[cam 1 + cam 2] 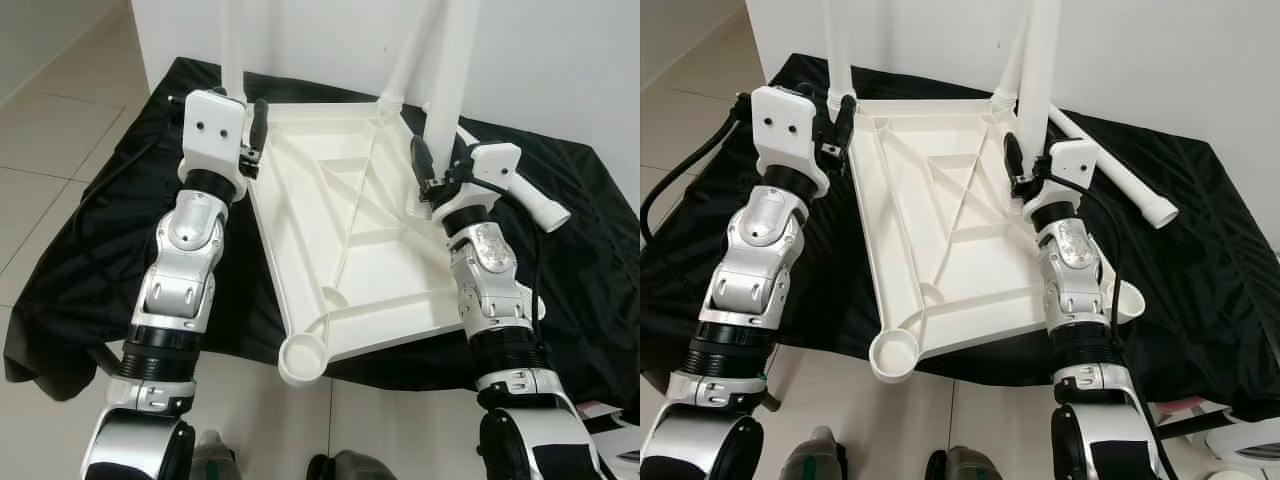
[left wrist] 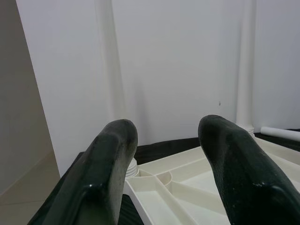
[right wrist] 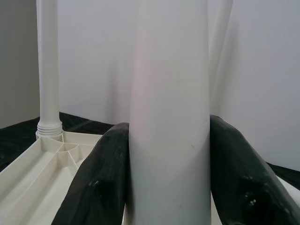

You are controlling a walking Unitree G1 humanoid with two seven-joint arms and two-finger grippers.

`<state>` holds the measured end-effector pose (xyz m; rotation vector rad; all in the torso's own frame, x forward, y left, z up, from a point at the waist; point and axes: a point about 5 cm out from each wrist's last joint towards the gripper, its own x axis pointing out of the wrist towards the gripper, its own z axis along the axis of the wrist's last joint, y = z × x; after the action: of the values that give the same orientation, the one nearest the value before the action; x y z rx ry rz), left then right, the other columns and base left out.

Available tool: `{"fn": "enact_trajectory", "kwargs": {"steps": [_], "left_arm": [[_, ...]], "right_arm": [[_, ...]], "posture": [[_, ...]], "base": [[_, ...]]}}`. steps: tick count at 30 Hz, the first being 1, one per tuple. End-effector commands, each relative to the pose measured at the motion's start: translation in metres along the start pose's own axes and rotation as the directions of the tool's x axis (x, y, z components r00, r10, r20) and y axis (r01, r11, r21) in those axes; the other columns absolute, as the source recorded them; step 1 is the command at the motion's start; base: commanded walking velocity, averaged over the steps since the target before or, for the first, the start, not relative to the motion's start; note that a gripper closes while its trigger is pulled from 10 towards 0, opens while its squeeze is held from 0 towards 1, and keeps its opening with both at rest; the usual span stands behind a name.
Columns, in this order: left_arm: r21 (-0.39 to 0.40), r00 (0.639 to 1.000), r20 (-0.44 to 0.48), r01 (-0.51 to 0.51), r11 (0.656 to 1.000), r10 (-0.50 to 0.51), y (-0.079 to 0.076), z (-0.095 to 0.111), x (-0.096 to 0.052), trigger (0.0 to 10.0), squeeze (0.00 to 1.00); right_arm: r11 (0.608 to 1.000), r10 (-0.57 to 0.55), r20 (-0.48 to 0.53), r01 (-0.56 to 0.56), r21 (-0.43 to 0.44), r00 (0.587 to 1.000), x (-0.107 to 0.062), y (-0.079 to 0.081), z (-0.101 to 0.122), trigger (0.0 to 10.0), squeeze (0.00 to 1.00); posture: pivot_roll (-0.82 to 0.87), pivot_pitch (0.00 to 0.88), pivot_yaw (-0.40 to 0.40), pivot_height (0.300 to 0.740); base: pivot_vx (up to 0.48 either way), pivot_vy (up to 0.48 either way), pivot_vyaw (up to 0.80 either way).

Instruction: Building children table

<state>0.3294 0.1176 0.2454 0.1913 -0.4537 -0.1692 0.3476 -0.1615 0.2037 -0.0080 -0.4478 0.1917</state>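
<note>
The right gripper (image 3: 168,187) has its two black fingers (image 3: 101,183) clamped around a white table leg (image 3: 169,108), one finger on each side of the tube and pressed against it. This held leg stands upright, long axis vertical, at the right edge of the upturned white tabletop (image 1: 350,240), about level with the right gripper in the head views. The coming move probably turns on that axis: the leg seems to need seating straight down into a socket on the tabletop's right side, and the right arm, already on it, is the one to do it. Whether its lower end is already in a socket cannot be told, since the gripper and wrist cover that spot.

The left gripper (image 1: 252,135) sits at the far left corner of the tabletop, fingers (image 2: 105,164) parted and holding nothing, aimed toward the wall. An upright leg (image 1: 232,50) stands at that corner just beyond it, and the gap between the fingers frames that leg's base.

The tabletop lies underside up on a black cloth (image 1: 80,270) draped over a raised table, ribs showing. A third leg (image 1: 410,55) rises at the far right corner. The near left corner socket (image 1: 302,358) is open, with no leg in it. A loose leg (image 1: 1115,170) lies flat on the cloth beyond the right edge, running diagonally behind the right wrist.

All the upright legs are cut off at the top of the frames.
</note>
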Motion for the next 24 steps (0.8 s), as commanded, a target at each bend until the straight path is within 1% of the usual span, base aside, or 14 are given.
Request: {"fn": "enact_trajectory", "kwargs": {"steps": [1,4,12,24], "left_arm": [[-0.004,0.999,0.015,0.043,0.999,-0.043,-0.0062,0.0027,0.0001,10.0,0.00],[-0.011,0.999,0.021,0.037,0.999,-0.037,-0.0065,0.0042,0.0009,10.0,0.00],[-0.011,0.999,0.019,0.035,0.999,-0.035,-0.0057,0.0040,0.0011,10.0,0.00],[-0.010,0.999,0.012,0.034,0.999,-0.033,-0.0049,0.0033,0.0012,10.0,0.00]], "right_arm": [[1.000,-0.013,0.029,0.014,-0.013,1.000,0.0026,-0.0059,0.0083,10.0,0.00],[1.000,-0.018,0.037,0.019,-0.018,0.999,0.0031,-0.0079,0.0108,10.0,0.00],[1.000,-0.015,0.037,0.016,-0.017,0.999,0.0032,-0.0068,0.0102,10.0,0.00],[1.000,-0.012,0.036,0.013,-0.020,0.999,0.0034,-0.0074,0.0102,10.0,0.00]], "posture": [[0.09,0.025,-0.117,0.740],[0.09,0.022,-0.116,0.740],[0.09,0.016,-0.117,0.740],[0.09,0.016,-0.120,0.740]], "base": [[0.000,0.000,0.00],[0.000,0.000,0.00],[0.000,0.000,0.00],[0.000,-0.272,0.00]]}}
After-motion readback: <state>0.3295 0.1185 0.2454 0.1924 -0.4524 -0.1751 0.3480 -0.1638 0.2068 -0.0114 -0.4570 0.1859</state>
